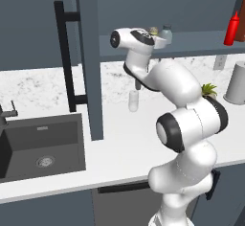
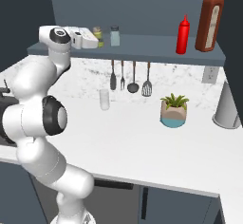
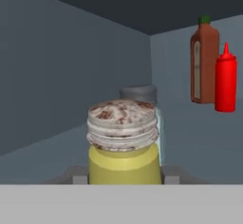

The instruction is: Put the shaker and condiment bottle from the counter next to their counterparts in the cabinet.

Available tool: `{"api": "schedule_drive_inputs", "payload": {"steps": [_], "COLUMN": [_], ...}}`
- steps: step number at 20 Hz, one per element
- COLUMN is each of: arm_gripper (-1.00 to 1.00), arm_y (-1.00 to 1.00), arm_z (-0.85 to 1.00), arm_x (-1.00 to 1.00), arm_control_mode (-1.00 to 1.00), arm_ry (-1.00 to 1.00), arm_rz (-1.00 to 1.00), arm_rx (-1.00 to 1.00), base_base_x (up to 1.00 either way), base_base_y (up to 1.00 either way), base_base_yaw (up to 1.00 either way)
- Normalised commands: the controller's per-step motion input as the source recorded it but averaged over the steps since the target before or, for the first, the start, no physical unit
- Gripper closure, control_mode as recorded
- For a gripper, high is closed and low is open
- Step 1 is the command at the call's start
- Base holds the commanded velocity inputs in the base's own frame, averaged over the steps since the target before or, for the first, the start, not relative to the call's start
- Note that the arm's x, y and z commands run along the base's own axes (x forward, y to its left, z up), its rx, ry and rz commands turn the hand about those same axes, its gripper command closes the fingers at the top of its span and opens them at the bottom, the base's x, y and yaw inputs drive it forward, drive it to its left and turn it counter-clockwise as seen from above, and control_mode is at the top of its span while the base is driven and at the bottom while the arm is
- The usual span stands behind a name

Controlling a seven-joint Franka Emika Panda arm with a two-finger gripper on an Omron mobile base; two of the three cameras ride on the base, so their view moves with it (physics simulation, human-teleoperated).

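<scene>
My gripper (image 2: 95, 39) reaches into the cabinet, over its shelf (image 2: 142, 47), shut on the shaker (image 3: 123, 142), a yellow jar with a rust-flecked cap. Grey fingers (image 3: 78, 174) flank its base. In the left base view the gripper (image 1: 155, 34) and the shaker (image 1: 153, 30) sit at the shelf's left end. Right behind it stands the pale blue-green shaker with a grey cap (image 3: 138, 94) (image 2: 115, 36). At the shelf's right end the red condiment bottle (image 2: 183, 34) (image 3: 225, 80) stands upright beside the brown-red bottle (image 2: 210, 21) (image 3: 203, 61).
The cabinet door (image 1: 91, 52) with its black bar handle (image 1: 67, 57) hangs open left of the arm. On the counter (image 2: 142, 142) stand a clear glass (image 2: 104, 99), a potted plant (image 2: 174, 110) and a grey canister (image 1: 235, 84). Utensils (image 2: 128, 78) hang below the shelf. The sink (image 1: 43, 143) lies left.
</scene>
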Motion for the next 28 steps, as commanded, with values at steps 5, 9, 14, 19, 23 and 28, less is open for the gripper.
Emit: {"api": "schedule_drive_inputs", "payload": {"steps": [5,9,14,19,23,28], "arm_gripper": [-1.0,-1.0,-1.0,-1.0,-1.0,-1.0], "arm_y": [-0.01,0.0,0.0,0.0,0.0,0.0], "arm_z": [-0.05,0.0,0.15,0.47,0.39,0.21], "arm_x": [-0.14,-0.61,-0.89,-0.91,-0.81,-0.67], "arm_control_mode": [-1.0,-1.0,-1.0,-1.0,-1.0,-1.0], "arm_ry": [0.0,0.0,0.0,-0.08,-0.05,-0.01], "arm_rz": [-0.05,0.0,0.0,0.01,0.08,0.15], "arm_rx": [0.0,0.0,0.0,0.0,0.0,0.0], "base_base_x": [0.0,0.0,0.0,0.0,0.0,0.0], "base_base_y": [0.0,0.0,0.0,0.0,0.0,0.0], "base_base_yaw": [0.0,0.0,0.0,0.0,0.0,0.0]}}
